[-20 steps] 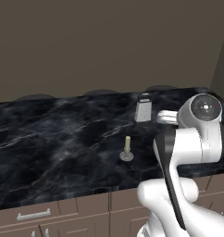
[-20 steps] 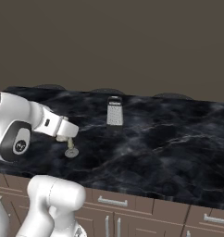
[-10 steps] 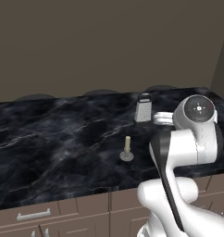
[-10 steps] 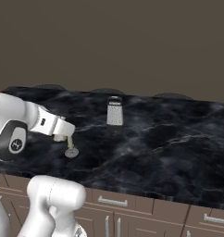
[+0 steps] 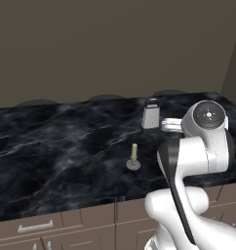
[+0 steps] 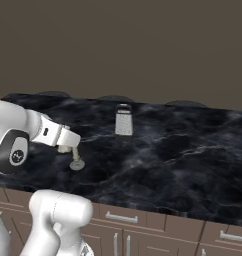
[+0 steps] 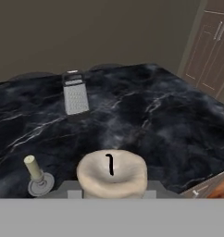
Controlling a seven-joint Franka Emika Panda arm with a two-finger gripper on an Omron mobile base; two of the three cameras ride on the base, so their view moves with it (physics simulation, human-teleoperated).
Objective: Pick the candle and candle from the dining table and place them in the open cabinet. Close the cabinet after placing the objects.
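Observation:
A short cream stub candle [image 7: 112, 173] with a black wick sits between the fingertips of my gripper [image 7: 112, 190], which is shut on it above the dining table [image 7: 146, 120]. In the right base view the gripper [image 6: 68, 146] hangs just over the slim stick candle [image 6: 76, 161] on its round grey dish. That stick candle [image 5: 133, 158] stands upright on the black marble top, and it shows at the lower left of the hand view [image 7: 36, 176]. Brown panelled cabinet doors [image 7: 211, 46] with silver bar handles stand at the upper right of the hand view.
A silver-grey box grater [image 5: 150, 114] stands upright farther back on the table [image 6: 124, 120]. Brown drawer fronts [image 5: 51, 224] run under the table's near edge. A plain dark wall rises behind the table.
The arm has shifted only slightly, with the stub candle still in the gripper. The stick candle and the grater have not moved.

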